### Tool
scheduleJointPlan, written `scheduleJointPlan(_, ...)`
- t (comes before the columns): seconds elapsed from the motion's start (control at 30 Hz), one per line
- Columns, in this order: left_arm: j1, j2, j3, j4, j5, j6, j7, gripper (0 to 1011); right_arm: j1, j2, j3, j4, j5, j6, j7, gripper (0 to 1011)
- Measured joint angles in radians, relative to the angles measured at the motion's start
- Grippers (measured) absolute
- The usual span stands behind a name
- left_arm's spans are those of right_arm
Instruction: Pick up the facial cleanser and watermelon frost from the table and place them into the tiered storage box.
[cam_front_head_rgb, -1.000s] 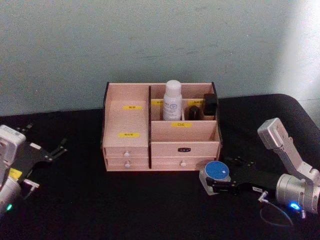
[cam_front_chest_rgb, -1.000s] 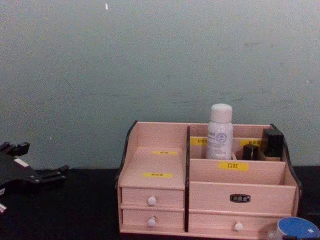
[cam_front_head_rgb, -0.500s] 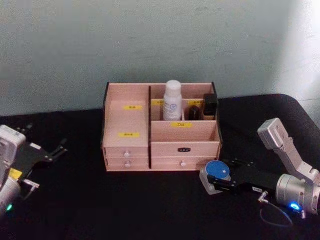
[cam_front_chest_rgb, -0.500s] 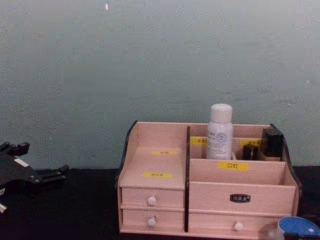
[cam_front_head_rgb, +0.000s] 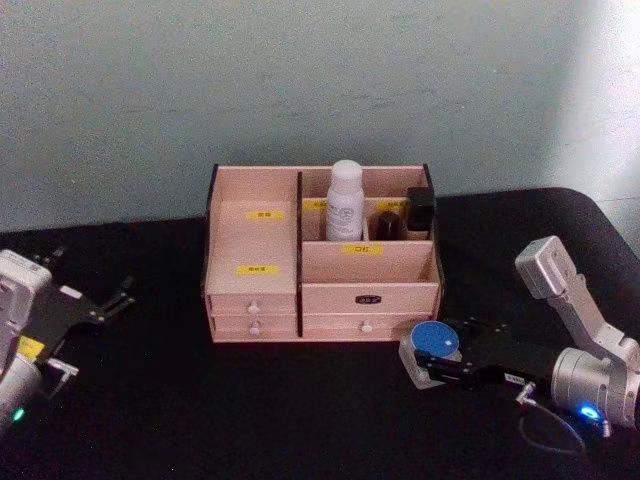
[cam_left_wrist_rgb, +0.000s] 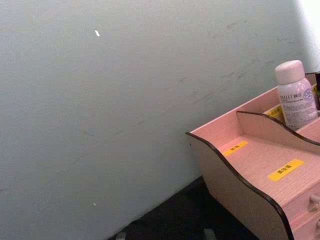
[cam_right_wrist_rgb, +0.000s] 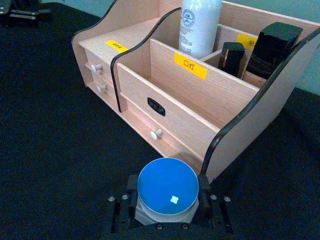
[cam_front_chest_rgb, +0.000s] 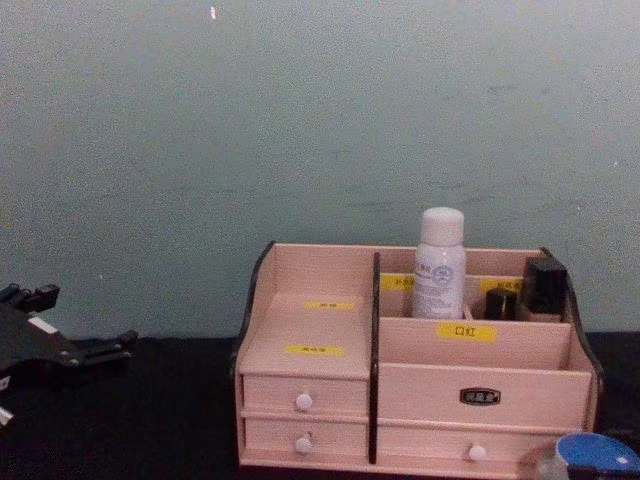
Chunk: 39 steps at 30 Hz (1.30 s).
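Your right hand (cam_front_head_rgb: 433, 356): clenched on watermelon frost (cam_right_wrist_rgb: 167, 186), at tiered storage box (cam_front_head_rgb: 345, 276) front-right corner.
Your left hand (cam_front_head_rgb: 112, 298): well left of box; open and empty.

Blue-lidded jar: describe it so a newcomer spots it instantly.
Find the pink tiered storage box. Off its front right corner, the right gripper holds a low round jar. Its blue lid sets it apart from the tall white bottle and dark containers inside the box.
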Motion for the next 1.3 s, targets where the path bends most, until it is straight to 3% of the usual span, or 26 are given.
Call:
scheduleJointPlan(0.33, 0.0, 0.0, 0.0, 0.0, 0.0, 0.0, 0.0, 1001, -0.001, 0.022, -0.012, -0.011, -0.004, -0.043, 0.057, 713)
scheduleJointPlan(0.7, 0.0, 0.0, 0.0, 0.0, 0.0, 0.0, 0.0, 1001, 0.024, 0.037, -0.026, -0.037, 0.033, -0.065, 0.119, 713)
scheduleJointPlan(1.0, 0.0, 0.0, 0.0, 0.0, 0.0, 0.0, 0.0, 1001, 0.079, 0.013, -0.061, -0.04, 0.055, -0.078, 0.145, 713)
scheduleJointPlan(1.3, 0.0, 0.0, 0.0, 0.0, 0.0, 0.0, 0.0, 1001, 0.142, -0.026, -0.104, -0.023, 0.045, -0.083, 0.142, 713)
